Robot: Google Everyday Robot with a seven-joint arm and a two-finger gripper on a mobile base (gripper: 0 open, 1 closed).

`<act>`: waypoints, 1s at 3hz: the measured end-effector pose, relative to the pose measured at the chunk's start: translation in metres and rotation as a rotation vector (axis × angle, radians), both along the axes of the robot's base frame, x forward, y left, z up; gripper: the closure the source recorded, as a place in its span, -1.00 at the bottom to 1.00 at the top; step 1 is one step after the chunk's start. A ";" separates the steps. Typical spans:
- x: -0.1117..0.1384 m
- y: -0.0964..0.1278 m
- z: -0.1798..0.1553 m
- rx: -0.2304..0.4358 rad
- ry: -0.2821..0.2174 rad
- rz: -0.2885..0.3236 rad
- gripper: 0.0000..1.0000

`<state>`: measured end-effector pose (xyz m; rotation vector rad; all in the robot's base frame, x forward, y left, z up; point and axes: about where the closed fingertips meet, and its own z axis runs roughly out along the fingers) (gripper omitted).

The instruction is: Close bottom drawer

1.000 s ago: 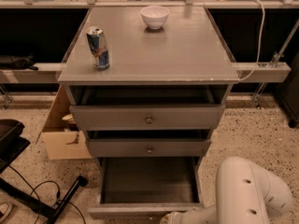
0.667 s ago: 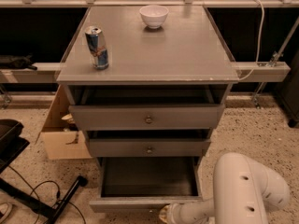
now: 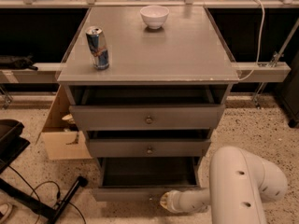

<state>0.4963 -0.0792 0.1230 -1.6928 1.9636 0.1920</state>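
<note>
Bottom drawer (image 3: 125, 193) stands pulled well out; closing not yet done. Gripper (image 3: 164, 201) sits against its front panel; grip state cannot be told.

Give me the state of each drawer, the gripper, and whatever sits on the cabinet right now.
Bottom drawer: open, pulled out the farthest.
Middle drawer: slightly pulled out.
Top drawer: slightly pulled out.
Gripper: low, at the bottom drawer's front panel; contact unclear.
Can: upright, left on the cabinet top.
Bowl: upright, at the back.
Cardboard box: on the floor at left, open.
</note>
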 end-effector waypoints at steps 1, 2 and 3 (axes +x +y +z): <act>0.033 -0.006 0.014 -0.017 -0.040 -0.006 1.00; 0.033 -0.006 0.014 -0.017 -0.040 -0.006 1.00; 0.077 -0.012 0.028 -0.034 -0.073 -0.017 1.00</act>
